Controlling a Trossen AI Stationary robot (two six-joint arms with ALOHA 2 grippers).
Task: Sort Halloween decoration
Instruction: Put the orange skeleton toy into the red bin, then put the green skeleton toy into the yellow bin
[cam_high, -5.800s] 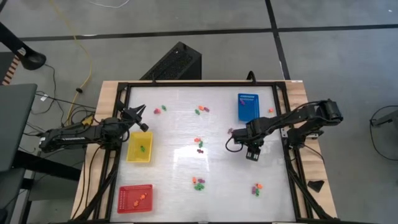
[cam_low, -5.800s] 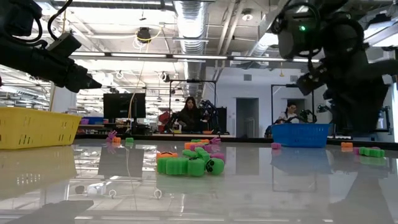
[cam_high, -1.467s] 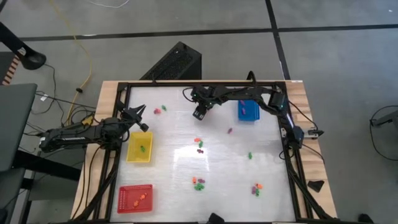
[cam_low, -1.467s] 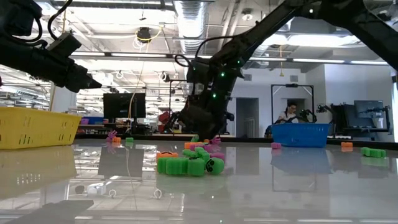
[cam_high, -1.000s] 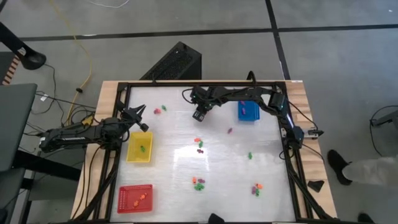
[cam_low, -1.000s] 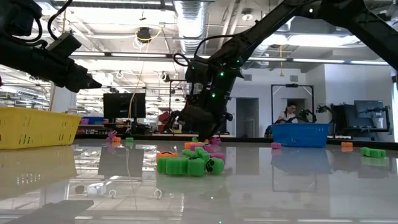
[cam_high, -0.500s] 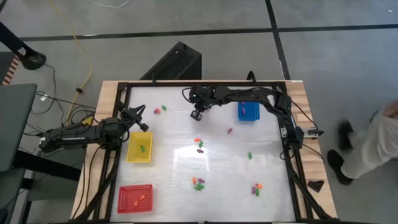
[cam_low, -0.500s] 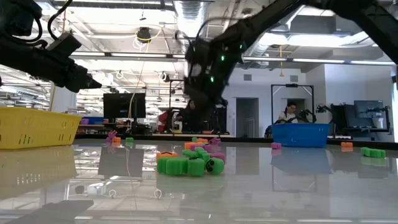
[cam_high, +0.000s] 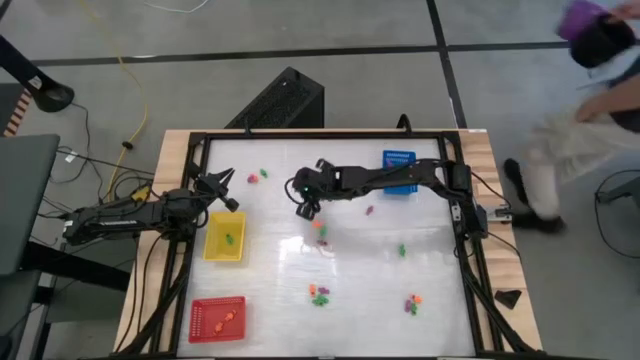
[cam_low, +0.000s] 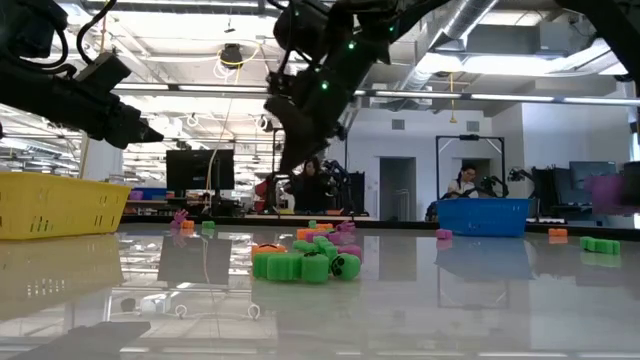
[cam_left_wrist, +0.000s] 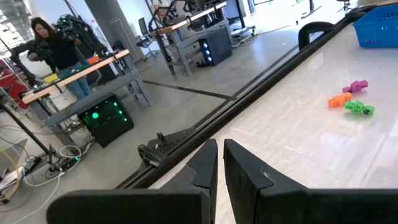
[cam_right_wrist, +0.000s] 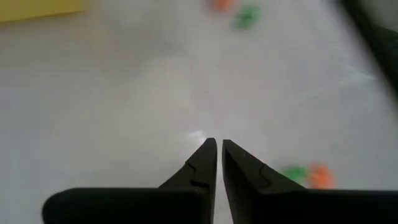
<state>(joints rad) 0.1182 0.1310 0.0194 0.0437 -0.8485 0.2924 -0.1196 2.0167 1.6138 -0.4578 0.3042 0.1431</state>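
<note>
The Halloween decoration lies in small groups of orange, green and purple pieces on the white table: one at the far left (cam_high: 258, 178), one in the middle (cam_high: 320, 229), two near the front (cam_high: 318, 293) (cam_high: 411, 303), plus a single purple piece (cam_high: 369, 211) and a single green piece (cam_high: 402, 249). My right gripper (cam_high: 305, 208) hangs above the table's middle, just left of the middle group. Its fingers are shut (cam_right_wrist: 217, 148) and no piece shows between them. My left gripper (cam_high: 226, 192) waits shut (cam_left_wrist: 220, 150) beyond the far end of the yellow tray (cam_high: 224, 238).
A blue tray (cam_high: 398, 160) stands at the far right, partly under my right arm. A red tray (cam_high: 217, 318) holding a few pieces stands at the near left. The yellow tray holds a green piece. A person walks past beyond the table's right side (cam_high: 590, 70).
My right gripper has risen from right of the table's middle and gone toward the far and left edges, to just left of the middle group. A person has walked along the table's right side.
</note>
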